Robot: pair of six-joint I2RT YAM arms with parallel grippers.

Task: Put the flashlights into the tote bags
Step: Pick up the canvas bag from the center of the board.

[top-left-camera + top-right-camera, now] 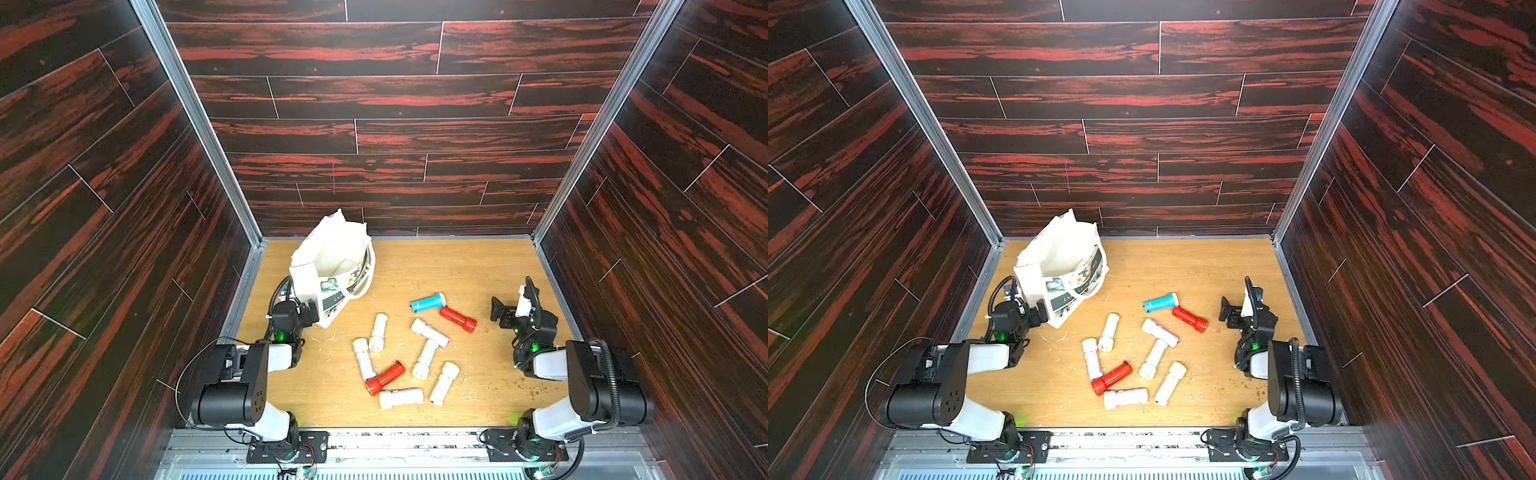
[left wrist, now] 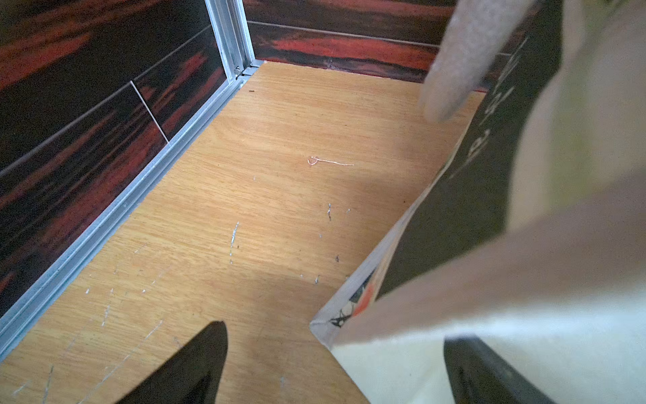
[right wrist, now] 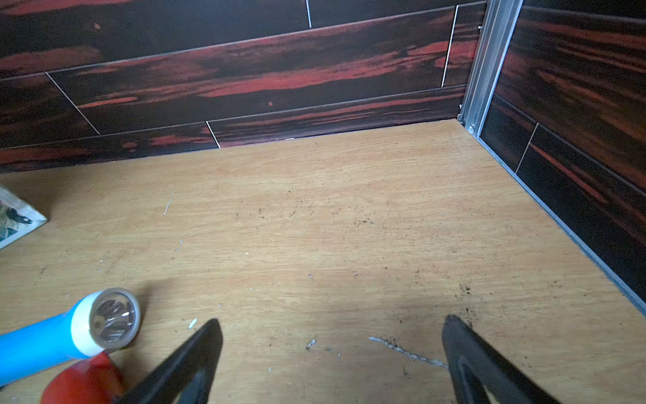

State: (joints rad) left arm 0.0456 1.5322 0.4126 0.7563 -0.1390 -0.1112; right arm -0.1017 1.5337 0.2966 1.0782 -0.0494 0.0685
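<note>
At the left you had the left gripper (image 1: 308, 312) low over the tan wooden tabletop (image 1: 478, 266), its jaws spread wide and holding nothing. Right against it stood the off-white canvas tote bag (image 1: 305, 282), upright and open-mouthed near the back-left corner. Its dark printed side and one loop handle faced the middle of the table. In the left wrist view the bag's near bottom corner sat between the gripper's black fingers (image 2: 195, 363); whether either one touched the cloth could not be told.

To the right of the bag, six pale plastic flashlights (image 1: 424, 358) lay scattered on their sides across the middle of the table. One red plastic flashlight (image 1: 385, 377) lay among them, its head just beside two of the pale ones. Farther right and back lay the blue plastic flashlight (image 1: 428, 302), with a second red flashlight (image 1: 458, 319) just beside its white head. All nine were on the tabletop, outside the bag.

At the right you had the right gripper (image 1: 498, 309) low over bare wood, near the second red flashlight but apart from it, with its jaws spread wide and empty.
</note>
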